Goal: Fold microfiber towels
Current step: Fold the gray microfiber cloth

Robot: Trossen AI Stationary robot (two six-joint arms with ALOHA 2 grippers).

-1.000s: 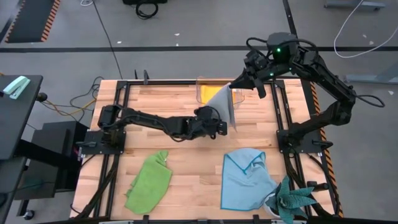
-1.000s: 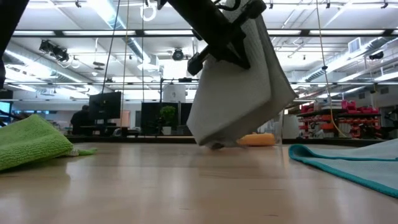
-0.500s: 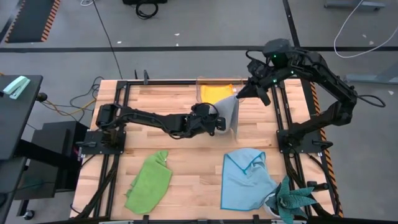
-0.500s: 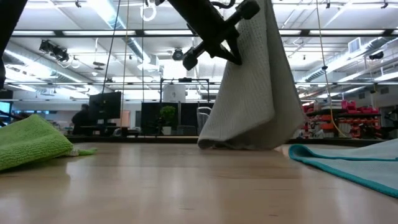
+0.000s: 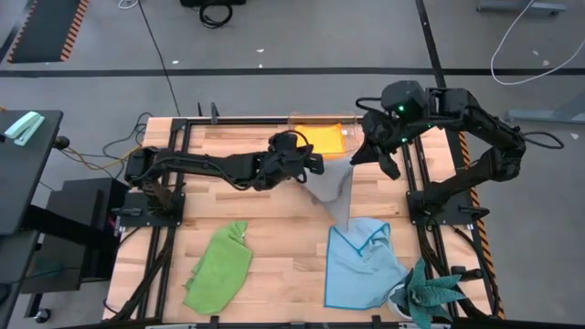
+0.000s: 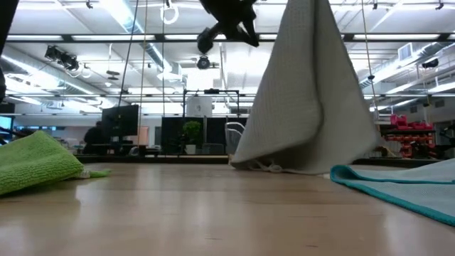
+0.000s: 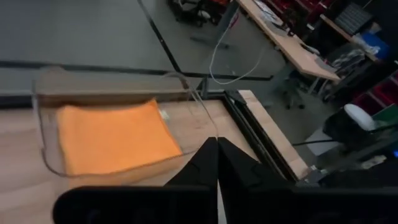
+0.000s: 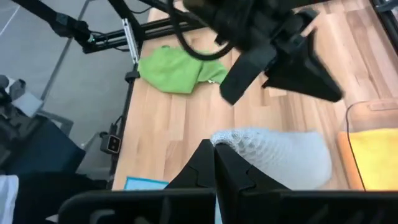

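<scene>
Landmark: clear plastic box [image 5: 322, 135] at the counter's [image 5: 265, 215] far edge.

High view: grey towel [image 5: 335, 189] spreads from just in front of the box toward the light blue towel [image 5: 363, 260], its near tip touching it. Right hand [image 5: 358, 155], at the box's right end, is pressed together, pinching the grey towel's far corner. Left hand [image 5: 313, 166], at the box's front left, is pressed together; whether any cloth is in it cannot be told.

Low view only: grey towel hangs as a tent, hem bunched on the counter; its peak and the right hand are cut off above.

Left wrist view only: orange-yellow towel [image 7: 112, 137] lies flat inside the box.

Lime green towel [image 5: 219, 266] is crumpled well away from the box, near the counter's front left; bare wood lies between it and the box.
</scene>
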